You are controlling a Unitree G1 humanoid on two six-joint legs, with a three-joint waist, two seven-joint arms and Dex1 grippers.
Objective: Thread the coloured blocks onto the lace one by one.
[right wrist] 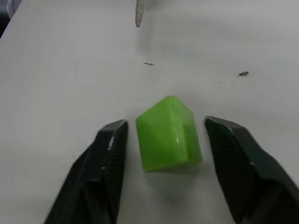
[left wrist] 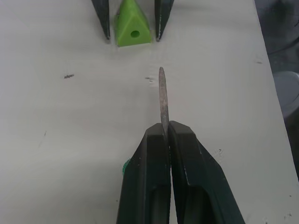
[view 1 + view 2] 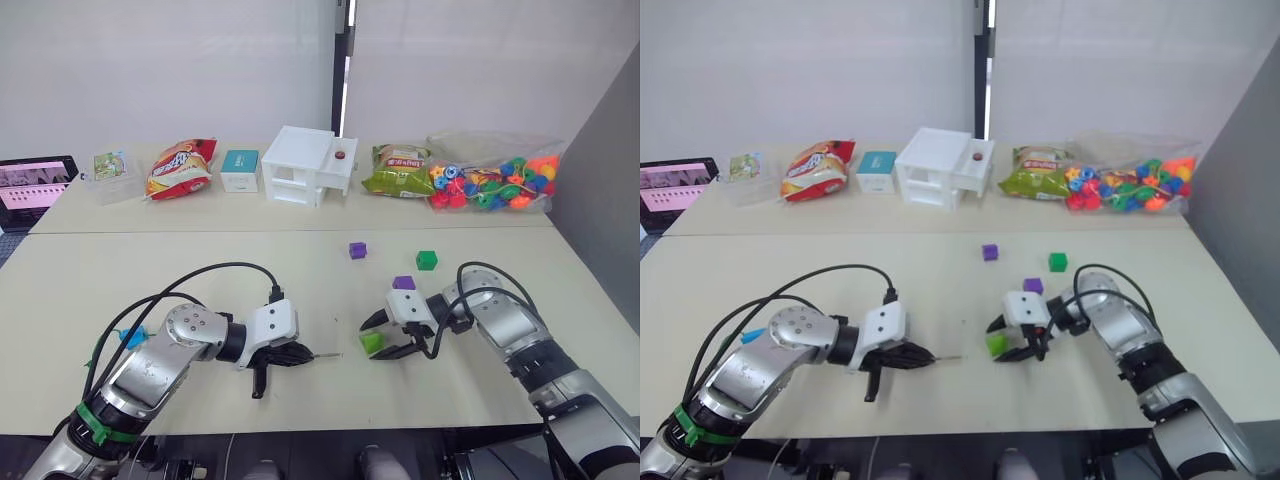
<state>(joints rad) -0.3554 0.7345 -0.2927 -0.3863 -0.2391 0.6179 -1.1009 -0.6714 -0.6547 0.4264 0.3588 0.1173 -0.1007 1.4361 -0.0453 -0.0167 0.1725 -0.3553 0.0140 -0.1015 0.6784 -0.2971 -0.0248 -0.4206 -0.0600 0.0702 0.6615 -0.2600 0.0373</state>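
Your left gripper (image 2: 164, 133) is pinched tight on the lace tip (image 2: 161, 95), and the stiff pale end pokes straight out past the fingertips toward the light green block (image 2: 133, 29). Nothing rides on that tip: no block is on the stretch of lace you can see.

Your right gripper (image 1: 166, 135) stands open, one finger on each side of that light green block (image 1: 169, 133), with a gap on both sides. It brackets the block but has not closed on it; the block sits on the table (image 3: 200, 275). In the left wrist view the hole in the block faces the tip, slightly off the tip's line, and tip and block are near but apart.

Out from there in the head view: a purple block (image 3: 403, 283) lies just at 12 o'clock of your right gripper, close to its wrist. The dark green block (image 3: 427, 260) sits at about 1 o'clock, further up the table, and the second purple block (image 3: 357, 250) at about 11 o'clock of it. Something small and blue (image 3: 131, 336) shows by your left forearm, at 9 o'clock of the left gripper; I cannot tell if it is the blue block.

So, by my reading, you are at the very start: the first block is lined up, not yet gripped, and all five are still to thread. Close on the light green one, then square its hole to the tip.

Far back at 12 o'clock sit the bead bag (image 3: 495, 180) and snack packets (image 3: 180, 168), out of play.
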